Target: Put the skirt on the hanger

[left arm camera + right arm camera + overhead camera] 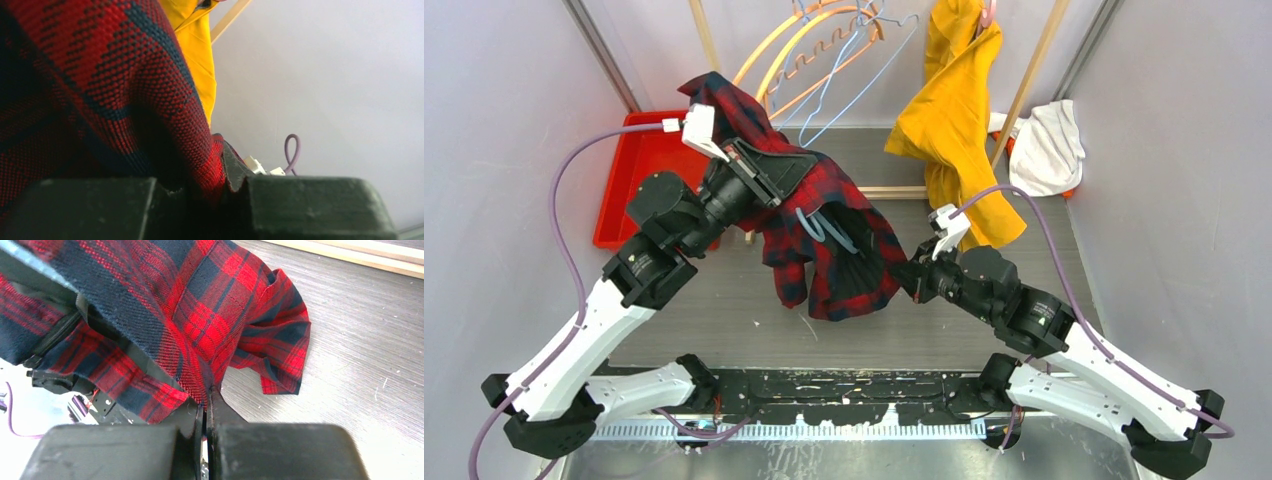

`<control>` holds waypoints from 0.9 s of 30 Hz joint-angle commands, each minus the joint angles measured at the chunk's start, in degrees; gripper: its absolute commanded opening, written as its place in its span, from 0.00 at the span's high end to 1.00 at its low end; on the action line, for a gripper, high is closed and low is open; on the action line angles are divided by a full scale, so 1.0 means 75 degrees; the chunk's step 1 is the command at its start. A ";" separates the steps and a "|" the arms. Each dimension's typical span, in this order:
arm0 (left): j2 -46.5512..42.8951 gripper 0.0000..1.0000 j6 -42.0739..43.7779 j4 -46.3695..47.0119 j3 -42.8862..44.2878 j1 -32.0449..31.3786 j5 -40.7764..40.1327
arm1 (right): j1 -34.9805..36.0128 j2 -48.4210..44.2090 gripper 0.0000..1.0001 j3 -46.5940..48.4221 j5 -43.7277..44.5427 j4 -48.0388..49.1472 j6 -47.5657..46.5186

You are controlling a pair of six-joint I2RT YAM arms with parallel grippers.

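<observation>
L gripper (212, 192) & R gripper (205, 407) both pinched tight on plaid skirt (854, 260) — fabric slung betw. them.

A yellow garment (952, 110) hangs at the back, above a grey desk (724, 320). Just right of the garment lies a crumpled white cloth (1049, 145). A slanted wooden pole (1036, 65) stands between garment and cloth. Well left of the garment sits a red tray (629, 160).
</observation>
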 commanded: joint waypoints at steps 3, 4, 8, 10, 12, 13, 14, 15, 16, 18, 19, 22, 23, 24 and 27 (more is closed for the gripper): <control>-0.0279 1.00 0.0985 0.2549 -0.0169 0.0046 -0.0948 | 0.0028 -0.0395 0.99 0.0524 -0.0548 -0.0688 0.0127; -0.0298 1.00 0.1078 0.2617 -0.0262 0.0043 -0.1047 | 0.0032 -0.0462 0.99 0.0625 -0.0662 -0.0706 0.0162; -0.0309 1.00 0.1411 0.2956 -0.0665 0.0033 -0.1334 | 0.0035 -0.0537 0.99 0.1243 -0.1152 -0.0719 0.0358; -0.0329 1.00 0.1450 0.3014 -0.0846 0.0029 -0.1557 | 0.0025 -0.0405 0.99 0.1673 -0.1478 -0.0710 0.0442; -0.0414 1.00 0.1345 0.3130 -0.1084 0.0034 -0.1794 | 0.0032 -0.0173 0.99 0.1969 -0.1942 -0.0599 0.0560; -0.0480 1.00 0.1251 0.3213 -0.1249 0.0030 -0.1954 | 0.0031 -0.0022 0.99 0.2032 -0.2191 -0.0470 0.0677; -0.0550 1.00 0.1107 0.3226 -0.1412 0.0037 -0.2109 | 0.0028 0.0144 0.99 0.2037 -0.2483 -0.0233 0.0830; -0.0628 1.00 0.0928 0.3231 -0.1567 0.0030 -0.2316 | 0.0025 0.0324 0.99 0.2017 -0.2816 0.0010 0.0985; -0.0737 1.00 0.0702 0.3193 -0.1775 0.0026 -0.2558 | 0.0029 0.0505 0.99 0.1963 -0.3055 0.0234 0.1148; -0.0999 1.00 0.0129 0.3148 -0.2297 0.0030 -0.3069 | 0.0046 0.0765 0.99 0.1736 -0.3438 0.0733 0.1511; -0.1160 1.00 -0.0183 0.3145 -0.2580 0.0034 -0.3290 | 0.0082 0.0849 0.99 0.1601 -0.3486 0.0967 0.1643; -0.1677 1.00 -0.1087 0.3156 -0.3600 0.0036 -0.4066 | 0.0334 0.1032 0.99 0.1311 -0.3413 0.1430 0.1858; -0.1836 1.00 -0.1363 0.3177 -0.3954 0.0034 -0.4262 | 0.0477 0.1109 0.99 0.1268 -0.3342 0.1516 0.1874; -0.1985 1.00 -0.1639 0.3214 -0.4281 0.0036 -0.4431 | 0.0678 0.1189 0.99 0.1251 -0.3257 0.1612 0.1876; -0.2284 1.00 -0.2334 0.3163 -0.4907 0.0028 -0.4703 | 0.1418 0.1640 0.99 0.1381 -0.2776 0.1665 0.1711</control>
